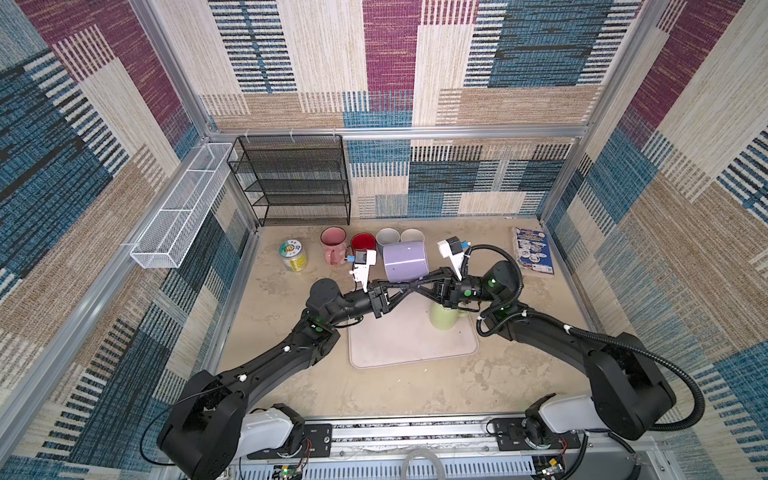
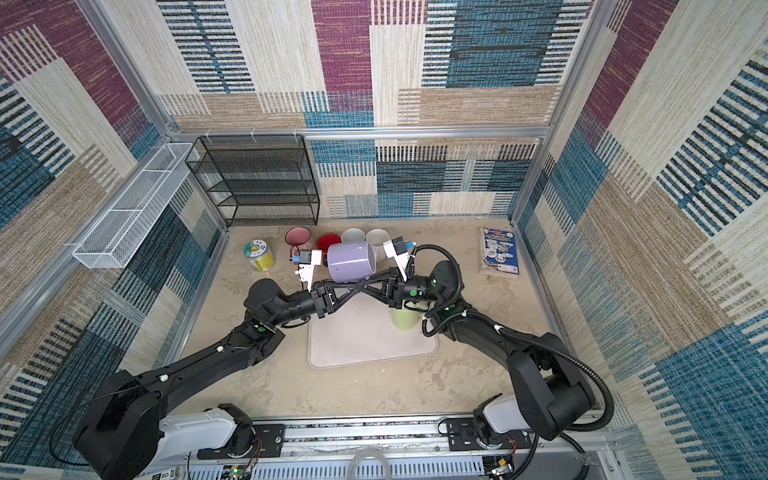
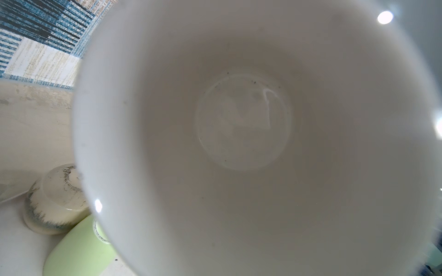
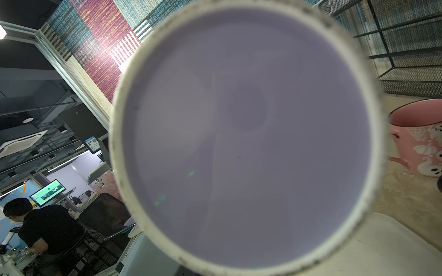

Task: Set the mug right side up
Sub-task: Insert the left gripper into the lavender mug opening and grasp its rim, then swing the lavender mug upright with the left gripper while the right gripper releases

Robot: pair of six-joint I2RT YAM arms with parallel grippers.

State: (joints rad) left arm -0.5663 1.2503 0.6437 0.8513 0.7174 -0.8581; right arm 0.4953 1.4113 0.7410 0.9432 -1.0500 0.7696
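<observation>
Nearest, the bare white mat (image 1: 395, 340) is the only forgiving place to land. On the mat's right edge a green mug (image 1: 442, 318) stands directly under the right arm's wrist, so lowering or rolling that wrist could knock it over.

Above the mat's far edge the purple mug (image 1: 405, 259) hangs in the air on its side, mouth toward the left arm and base toward the right. The right gripper (image 1: 417, 285) is pinched narrow beneath it, probably on the handle, which is hidden. The left gripper (image 1: 402, 289) meets it tip to tip, and its fingers look narrow too, but I cannot tell whether they actually pinch anything.

Two sets of tips crowding one small hold could jostle the mug loose, or it could swing as it rotates. Just beyond the mat's far edge, a pink mug (image 1: 333, 243) and a red mug (image 1: 363, 243) stand in a row that a slip would strike.
</observation>
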